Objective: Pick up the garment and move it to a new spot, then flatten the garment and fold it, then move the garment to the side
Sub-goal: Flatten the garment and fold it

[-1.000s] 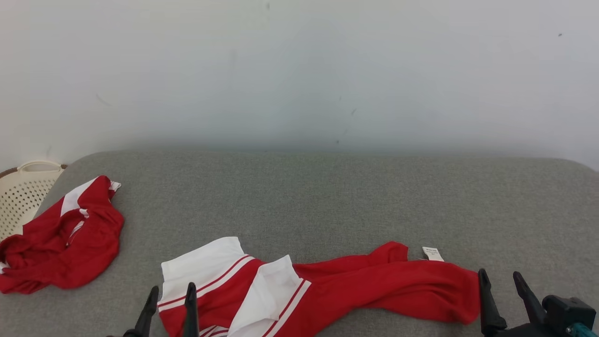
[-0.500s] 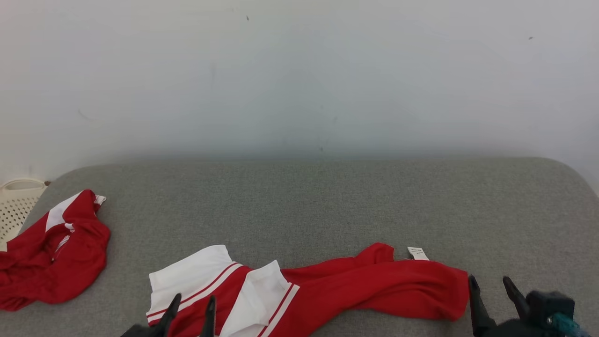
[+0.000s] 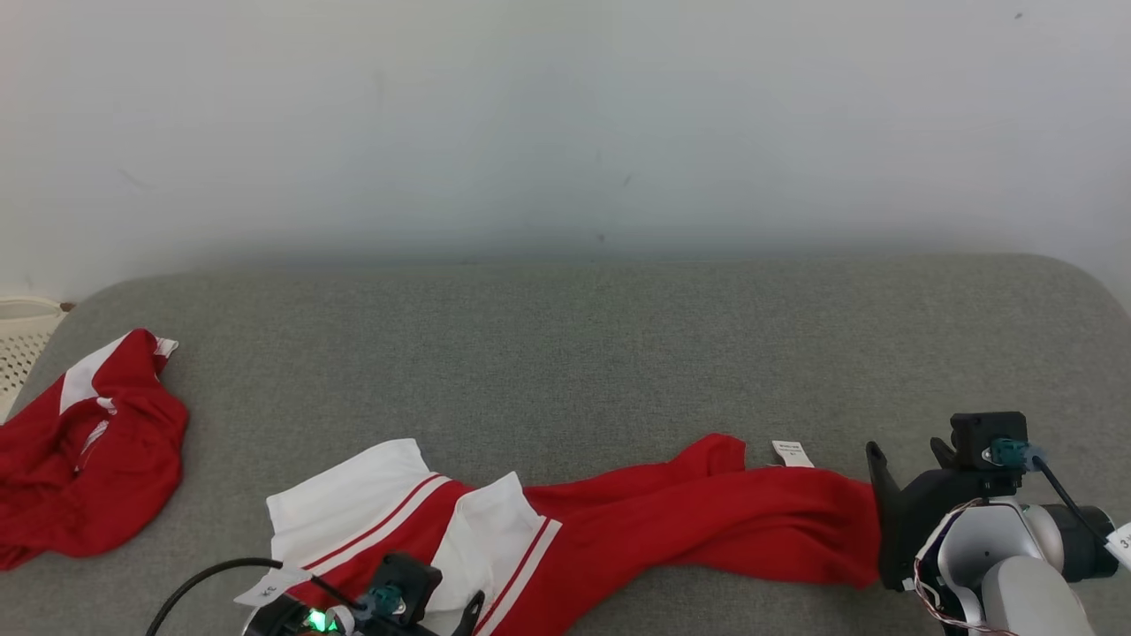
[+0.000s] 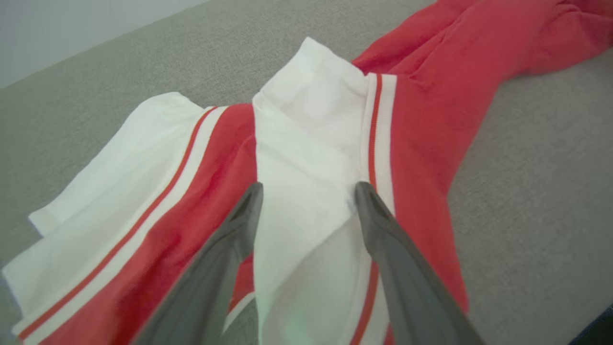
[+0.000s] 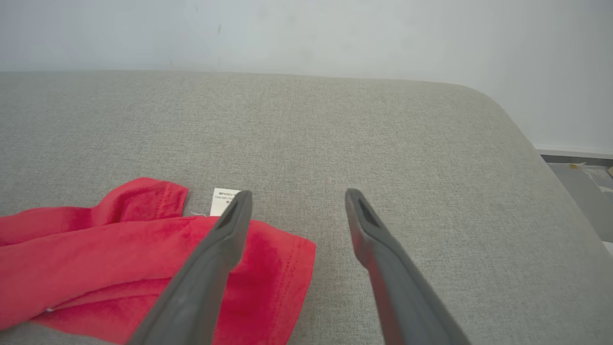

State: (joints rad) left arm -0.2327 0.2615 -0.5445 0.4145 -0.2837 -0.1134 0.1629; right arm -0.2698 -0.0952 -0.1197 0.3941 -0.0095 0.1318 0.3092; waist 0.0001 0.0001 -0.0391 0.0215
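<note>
The garment (image 3: 671,530) is red with white panels and red-white stripes, lying stretched left to right along the front of the grey cushion (image 3: 565,353). My left gripper (image 4: 309,191) is open, low over the garment's white panel (image 4: 306,143), its fingers straddling that panel. My right gripper (image 5: 298,196) is open at the garment's right end; its left finger (image 5: 225,230) hangs over the red hem corner (image 5: 282,268) and its right finger is over bare cushion. In the head view the right gripper (image 3: 906,455) stands just right of the hem. A white care label (image 3: 793,454) sticks out near it.
A second red and white garment (image 3: 79,459) lies bunched at the cushion's left end. Past it is a cream perforated basket (image 3: 22,344). A pale wall rises behind the cushion. The cushion's right edge (image 5: 550,182) drops to the floor.
The head camera has shifted. Both arms have reached forward onto the garment: the left gripper moved right over the white panel, the right gripper closed in on the hem. Both stayed open.
</note>
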